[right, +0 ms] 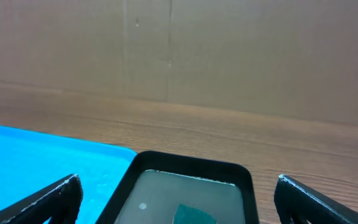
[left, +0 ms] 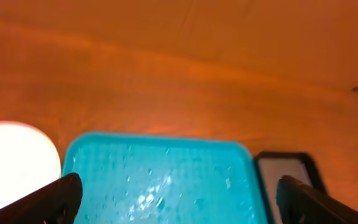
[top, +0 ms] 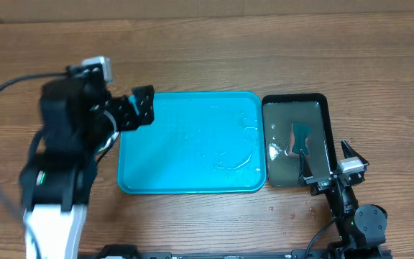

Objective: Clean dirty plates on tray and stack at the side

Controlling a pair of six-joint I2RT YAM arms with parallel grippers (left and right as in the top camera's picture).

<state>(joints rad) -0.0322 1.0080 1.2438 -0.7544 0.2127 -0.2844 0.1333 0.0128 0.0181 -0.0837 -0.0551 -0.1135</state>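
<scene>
The turquoise tray (top: 192, 144) lies mid-table, wet with droplets and with no plate on it; it also fills the lower part of the left wrist view (left: 160, 180). A white round plate (left: 11, 158), overexposed, sits on the table just left of the tray; in the overhead view the left arm hides it. My left gripper (top: 136, 108) hovers open over the tray's far left corner, and nothing is between its fingers (left: 48, 202). My right gripper (top: 329, 160) stands open above the near right side of the black tray, holding nothing.
A narrow black tray (top: 297, 108) of cloudy water lies against the turquoise tray's right side, with a teal sponge (top: 302, 137) in it. The sponge (right: 194, 214) lies below the open right fingers (right: 42, 202). A cardboard wall backs the table. Droplets dot the wood near the right arm.
</scene>
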